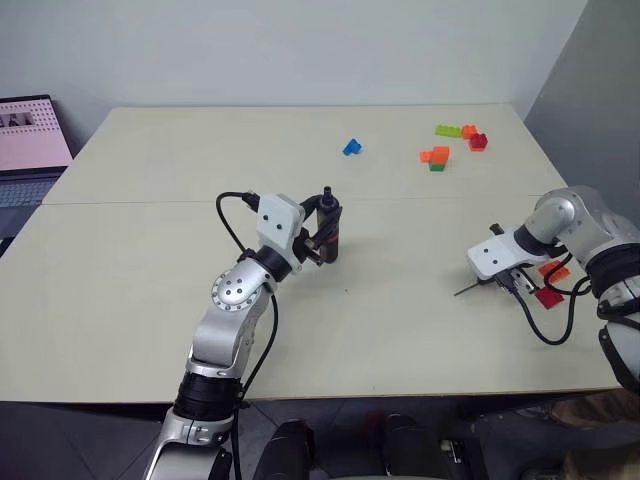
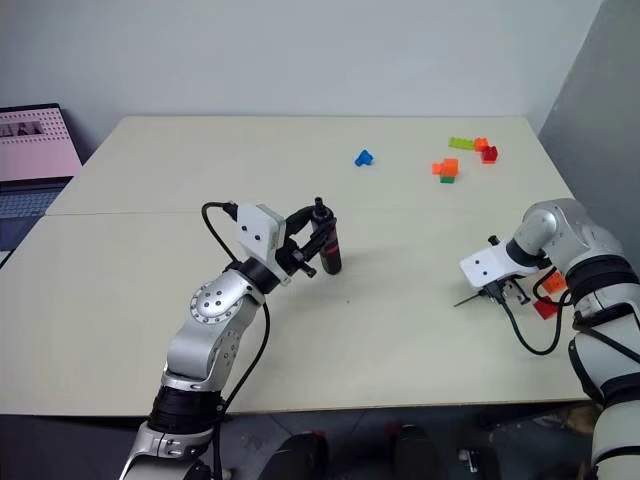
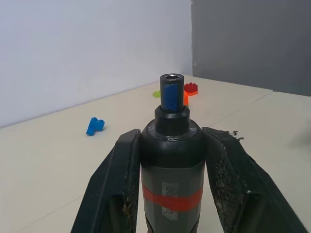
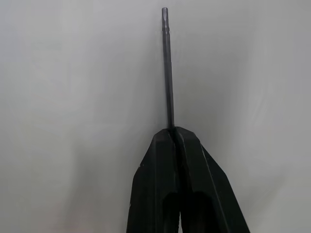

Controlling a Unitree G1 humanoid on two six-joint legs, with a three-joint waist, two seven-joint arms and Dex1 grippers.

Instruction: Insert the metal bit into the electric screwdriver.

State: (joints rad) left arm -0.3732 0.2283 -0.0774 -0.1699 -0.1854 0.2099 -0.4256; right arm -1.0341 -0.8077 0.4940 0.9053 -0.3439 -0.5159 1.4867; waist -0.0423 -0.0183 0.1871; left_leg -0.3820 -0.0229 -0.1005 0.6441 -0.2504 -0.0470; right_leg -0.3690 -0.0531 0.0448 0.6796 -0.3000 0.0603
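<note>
The metal bit (image 4: 167,63), a thin straight dark-grey rod with a faceted tip, is pinched at one end by the right gripper (image 4: 176,133), whose two black fingers are pressed together on it. In the head views the bit (image 1: 468,290) is seen low over the right side of the table (image 1: 150,260), projecting toward the centre; whether it touches the surface cannot be told. The electric screwdriver (image 3: 171,160) is clamped between the fingers of the left gripper (image 1: 322,240) near the table's middle, well apart from the bit. Its body is smooth, round and dark, ringed by a red band, narrowing to a blue collar with an open hexagonal socket at the end.

The step in hand is judged to be lifting the bit. A firm pinch should be kept so the slim rod does not pivot, and the free end must be brought in line with the socket before insertion. Small plastic bricks (image 1: 435,157) lie scattered at the far right.
</note>
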